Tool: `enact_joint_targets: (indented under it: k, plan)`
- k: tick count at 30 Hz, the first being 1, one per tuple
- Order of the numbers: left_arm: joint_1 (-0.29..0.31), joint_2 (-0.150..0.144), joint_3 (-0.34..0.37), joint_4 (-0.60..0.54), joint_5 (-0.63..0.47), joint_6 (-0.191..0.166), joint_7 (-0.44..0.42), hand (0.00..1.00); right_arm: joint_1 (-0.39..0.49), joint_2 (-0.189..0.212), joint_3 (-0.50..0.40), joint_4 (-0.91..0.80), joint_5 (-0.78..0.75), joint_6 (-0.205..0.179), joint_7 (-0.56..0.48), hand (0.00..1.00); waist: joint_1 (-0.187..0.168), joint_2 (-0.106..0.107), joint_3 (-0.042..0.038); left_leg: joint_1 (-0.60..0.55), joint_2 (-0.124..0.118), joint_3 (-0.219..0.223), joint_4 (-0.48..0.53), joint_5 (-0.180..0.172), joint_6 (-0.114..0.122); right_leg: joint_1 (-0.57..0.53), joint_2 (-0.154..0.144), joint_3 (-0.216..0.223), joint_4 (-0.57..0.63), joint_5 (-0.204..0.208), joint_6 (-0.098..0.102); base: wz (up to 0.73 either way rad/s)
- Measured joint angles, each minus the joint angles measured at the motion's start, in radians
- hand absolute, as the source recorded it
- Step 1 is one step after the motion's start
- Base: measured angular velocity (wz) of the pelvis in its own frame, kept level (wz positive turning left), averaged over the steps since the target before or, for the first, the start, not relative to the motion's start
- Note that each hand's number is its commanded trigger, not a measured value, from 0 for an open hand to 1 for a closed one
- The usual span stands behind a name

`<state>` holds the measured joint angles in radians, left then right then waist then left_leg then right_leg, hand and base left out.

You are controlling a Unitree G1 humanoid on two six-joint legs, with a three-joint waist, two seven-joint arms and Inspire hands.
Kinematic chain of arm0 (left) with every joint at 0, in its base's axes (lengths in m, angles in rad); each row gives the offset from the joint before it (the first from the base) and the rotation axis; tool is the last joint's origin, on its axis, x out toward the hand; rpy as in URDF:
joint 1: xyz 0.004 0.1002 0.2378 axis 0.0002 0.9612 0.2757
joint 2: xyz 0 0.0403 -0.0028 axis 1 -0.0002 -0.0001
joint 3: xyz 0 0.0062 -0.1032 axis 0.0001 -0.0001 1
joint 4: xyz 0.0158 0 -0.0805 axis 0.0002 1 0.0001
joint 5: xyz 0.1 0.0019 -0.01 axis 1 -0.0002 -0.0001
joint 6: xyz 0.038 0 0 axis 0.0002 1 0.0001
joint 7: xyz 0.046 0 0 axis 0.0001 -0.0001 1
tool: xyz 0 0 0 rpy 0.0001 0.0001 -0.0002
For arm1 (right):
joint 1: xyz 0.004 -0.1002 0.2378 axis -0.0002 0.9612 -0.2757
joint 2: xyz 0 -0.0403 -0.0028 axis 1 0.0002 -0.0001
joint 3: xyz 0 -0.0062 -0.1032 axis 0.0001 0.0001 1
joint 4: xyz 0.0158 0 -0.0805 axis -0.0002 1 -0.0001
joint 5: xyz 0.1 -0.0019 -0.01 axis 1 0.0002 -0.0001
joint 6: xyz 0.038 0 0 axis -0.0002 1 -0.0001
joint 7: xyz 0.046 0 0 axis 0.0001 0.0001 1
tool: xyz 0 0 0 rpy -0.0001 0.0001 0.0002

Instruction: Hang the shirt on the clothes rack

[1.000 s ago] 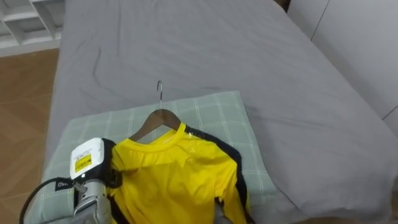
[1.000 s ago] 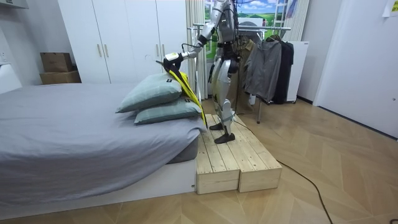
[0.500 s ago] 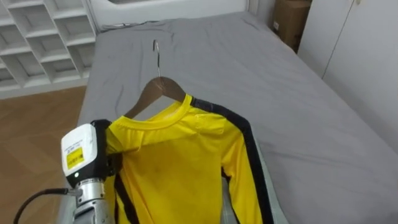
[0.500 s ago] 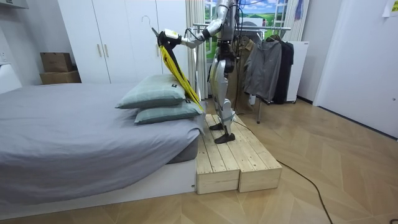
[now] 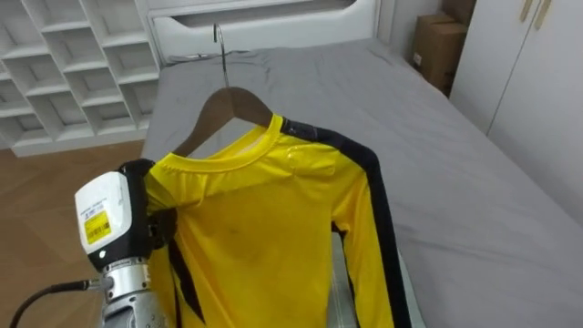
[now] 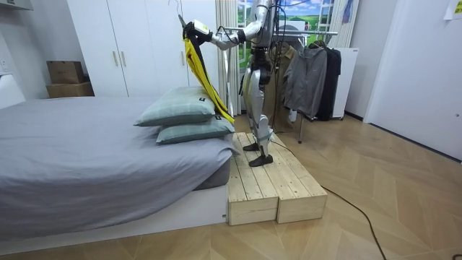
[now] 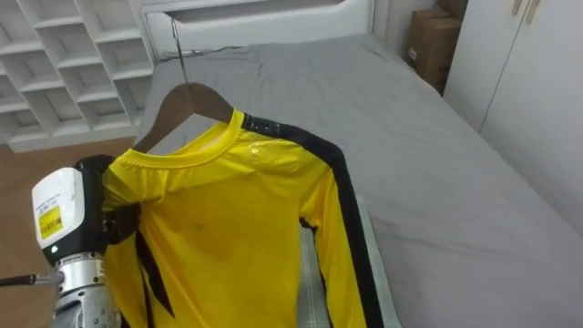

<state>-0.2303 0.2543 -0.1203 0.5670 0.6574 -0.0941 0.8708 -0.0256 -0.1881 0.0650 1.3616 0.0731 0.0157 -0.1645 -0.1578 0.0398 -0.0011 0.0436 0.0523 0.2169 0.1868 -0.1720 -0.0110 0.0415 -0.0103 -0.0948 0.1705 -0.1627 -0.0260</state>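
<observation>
A yellow long-sleeved shirt [image 5: 264, 228] with black stripes down its sleeves hangs on a wooden hanger [image 5: 228, 102] whose metal hook [image 5: 219, 41] points up. My left hand [image 5: 146, 223] is shut on the hanger's left shoulder, through the shirt's cloth. In the room view I stand on a wooden platform [image 6: 271, 184] at the bed's end. There my left hand [image 6: 193, 30] is raised to chest height and the shirt [image 6: 201, 68] dangles above the pillows [image 6: 180, 108].
The grey bed [image 5: 437, 155] stretches ahead. White cubby shelves [image 5: 64, 64] stand at the far left, white wardrobe doors [image 5: 537, 73] and a cardboard box [image 5: 437, 46] at the right. A clothes rack with hanging jackets [image 6: 310, 68] stands behind me.
My left hand has lifted the hanger and shirt from the pillows to chest height. The eye view has tilted up, from the pillow to the far shelves and headboard.
</observation>
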Motion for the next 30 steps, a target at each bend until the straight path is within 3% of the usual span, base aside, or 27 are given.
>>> enact_joint_targets:
  k: [7, 15, 22, 30]
  plan:
    - [0.0, 0.0, 0.001, -0.025, 0.002, 0.0, 0.0, 1.0, 0.012, -0.001, -0.012, 0.007, -0.019, 0.0, -0.016, 0.0, -0.002, -0.002, 0.0015, 0.002, -0.006, -0.007, -0.005, 0.0, 0.0, 0.007, -0.004, -0.011, -0.002, -0.003, 0.004, 0.02]
    - [0.011, 0.008, -0.001, -0.053, 0.002, 0.0, 0.0, 1.0, 0.031, -0.01, -0.019, -0.001, -0.246, 0.001, -0.094, 0.0, -0.001, -0.003, 0.002, 0.01, -0.009, -0.006, -0.015, 0.0, 0.0, 0.014, -0.004, -0.001, -0.003, -0.004, 0.007, -0.02]
    - [0.024, 0.008, -0.001, -0.055, 0.002, 0.002, 0.026, 1.0, 0.024, -0.018, -0.047, -0.047, -0.285, 0.006, -0.296, 0.0, 0.021, -0.004, 0.0024, 0.012, -0.01, 0.0, -0.018, 0.0, 0.0, 0.001, -0.003, 0.01, 0.001, -0.005, 0.008, -0.04]
    - [0.047, 0.009, -0.027, -0.071, -0.001, 0.001, 0.056, 1.0, -0.02, -0.027, -0.048, -0.273, -0.513, -0.009, -0.54, 0.0, 0.037, -0.009, 0.0051, 0.001, -0.011, -0.008, -0.018, 0.0, 0.0, -0.004, -0.006, -0.006, 0.007, -0.005, 0.008, 0.03]
